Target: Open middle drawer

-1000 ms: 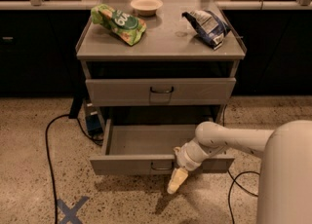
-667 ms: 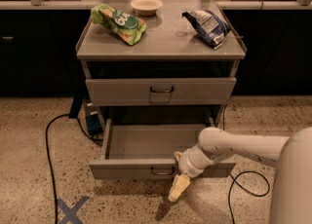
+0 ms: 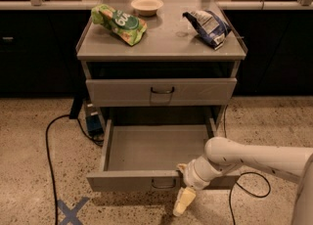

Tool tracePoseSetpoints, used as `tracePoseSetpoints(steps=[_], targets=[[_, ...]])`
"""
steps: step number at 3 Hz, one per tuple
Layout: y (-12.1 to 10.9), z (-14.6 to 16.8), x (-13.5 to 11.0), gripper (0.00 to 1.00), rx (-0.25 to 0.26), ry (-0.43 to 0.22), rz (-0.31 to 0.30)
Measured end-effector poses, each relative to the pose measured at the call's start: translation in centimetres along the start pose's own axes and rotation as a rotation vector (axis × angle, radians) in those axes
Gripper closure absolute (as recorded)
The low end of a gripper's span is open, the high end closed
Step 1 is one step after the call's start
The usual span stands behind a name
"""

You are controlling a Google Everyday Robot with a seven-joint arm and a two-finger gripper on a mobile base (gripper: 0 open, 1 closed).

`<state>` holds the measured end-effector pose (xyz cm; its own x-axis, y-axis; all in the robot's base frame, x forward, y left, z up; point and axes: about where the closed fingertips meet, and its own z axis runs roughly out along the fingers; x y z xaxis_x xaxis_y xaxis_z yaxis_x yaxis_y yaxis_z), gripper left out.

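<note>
The middle drawer (image 3: 146, 181) is pulled far out of the grey cabinet. Its shallow inside shows bare, and its flat grey front carries a small dark wire pull (image 3: 164, 185). My gripper (image 3: 181, 202) is cream-coloured and points down at the floor. It hangs over the top edge of the drawer's front panel, a little right of the pull and apart from it. My white arm (image 3: 244, 158) reaches in from the right, across the drawer's right front corner. The taller-fronted drawer (image 3: 161, 92) above is shut.
On the cabinet top (image 3: 161, 38) lie a green bag (image 3: 119, 22), a small bowl (image 3: 147, 5) and a blue-white bag (image 3: 209, 26). A black cable (image 3: 49, 150) runs over the floor at left, another cable (image 3: 254, 180) at right. A blue tape cross (image 3: 72, 212) marks the floor.
The middle drawer has slid a little further out toward the camera. My gripper has moved toward the camera too, at about the same height.
</note>
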<state>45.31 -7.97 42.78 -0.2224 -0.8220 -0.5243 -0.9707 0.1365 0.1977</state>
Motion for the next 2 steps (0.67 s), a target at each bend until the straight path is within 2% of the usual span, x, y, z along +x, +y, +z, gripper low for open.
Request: tracePoseSetpoints(steps=[1, 2], targets=[[0.9, 0.5, 0.3, 0.0, -0.031, -0.002, 0.002], [2.8, 0.2, 0.4, 0.0, -0.07, -0.015, 0.002]])
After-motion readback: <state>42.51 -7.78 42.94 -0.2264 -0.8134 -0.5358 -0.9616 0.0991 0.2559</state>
